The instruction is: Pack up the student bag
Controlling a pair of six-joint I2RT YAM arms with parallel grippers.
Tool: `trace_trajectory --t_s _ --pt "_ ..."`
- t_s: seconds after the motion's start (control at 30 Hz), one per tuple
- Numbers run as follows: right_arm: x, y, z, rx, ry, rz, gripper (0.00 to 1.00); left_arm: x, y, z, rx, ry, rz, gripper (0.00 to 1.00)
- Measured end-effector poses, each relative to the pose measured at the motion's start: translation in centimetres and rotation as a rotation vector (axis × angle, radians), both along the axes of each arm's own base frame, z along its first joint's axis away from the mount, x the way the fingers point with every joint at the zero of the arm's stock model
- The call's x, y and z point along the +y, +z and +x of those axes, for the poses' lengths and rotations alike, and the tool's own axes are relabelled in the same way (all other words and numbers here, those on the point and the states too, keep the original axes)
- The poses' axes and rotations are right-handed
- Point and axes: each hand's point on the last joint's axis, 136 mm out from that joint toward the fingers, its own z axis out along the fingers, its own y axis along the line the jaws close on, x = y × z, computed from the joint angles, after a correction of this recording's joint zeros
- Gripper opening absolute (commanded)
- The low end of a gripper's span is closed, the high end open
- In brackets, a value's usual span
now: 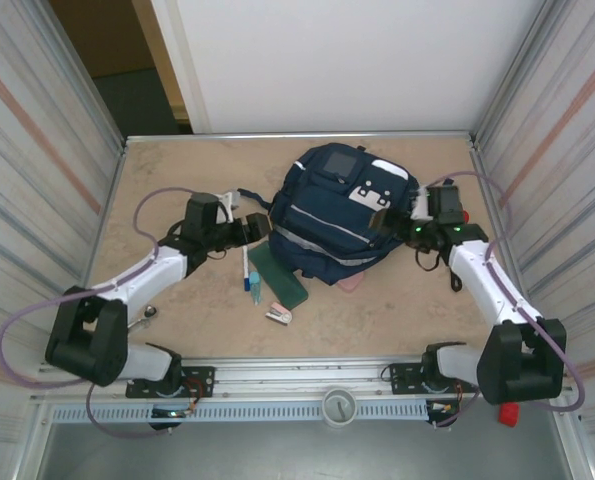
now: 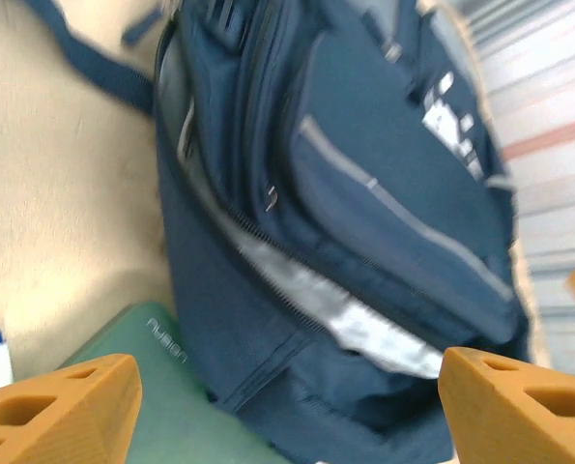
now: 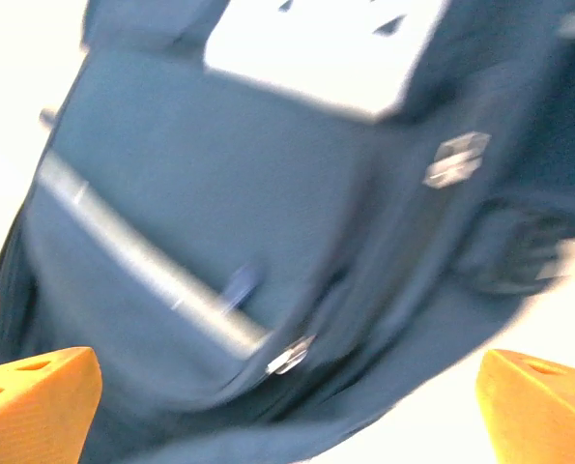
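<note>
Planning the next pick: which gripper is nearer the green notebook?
Left. The left gripper is close by the green notebook; the right gripper is on the far side of the student bag.

"Nusign" on the green notebook (image 2: 157, 401)

The student bag (image 2: 364, 193), seemingly unzipped, lies against a green book (image 2: 152, 391).

We note the top external camera sits high behind the arm bases (image 1: 167, 380), looking down and forward over the whole table (image 1: 177, 170). The left wrist camera looks past the left gripper (image 2: 287, 406) at the student bag (image 2: 364, 213) from close on its left; the right wrist camera, past the right gripper (image 3: 287, 406), from close on its right, blurred. All three views share the bag.
</note>
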Motion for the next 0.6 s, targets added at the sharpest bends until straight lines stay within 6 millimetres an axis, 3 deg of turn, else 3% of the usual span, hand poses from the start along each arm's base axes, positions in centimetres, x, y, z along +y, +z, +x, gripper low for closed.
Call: trace_trajectory --t_s 0.07,0.13,0.23,0.3,0.5,0.6 --pt "-2.5 -1.3 1.3 0.031 -0.11 0.008 0.99 -1.1 -1.5 -0.4 0.041 -0.037 0.026 0.81" --pt "-3.2 -3.5 2.4 0.088 -0.166 0.033 0.96 -2.4 -2.7 -0.8 0.075 -0.076 0.038 0.81" --pt "-2.6 -6.9 3.8 0.184 -0.188 0.086 0.91 -5.0 -3.7 -1.3 0.115 -0.151 0.032 0.8" --pt "-1.8 -7.9 5.3 0.214 -0.186 0.12 0.86 -6.7 -4.0 -1.5 0.124 -0.189 0.028 0.79" --pt "1.4 -5.9 13.0 0.147 -0.109 0.133 0.81 -12.2 -2.5 -1.6 0.106 -0.285 -0.011 0.76" --pt "3.5 -4.0 17.2 0.054 -0.034 0.114 0.84 -16.3 -1.1 -2.4 0.109 -0.374 -0.047 0.76"
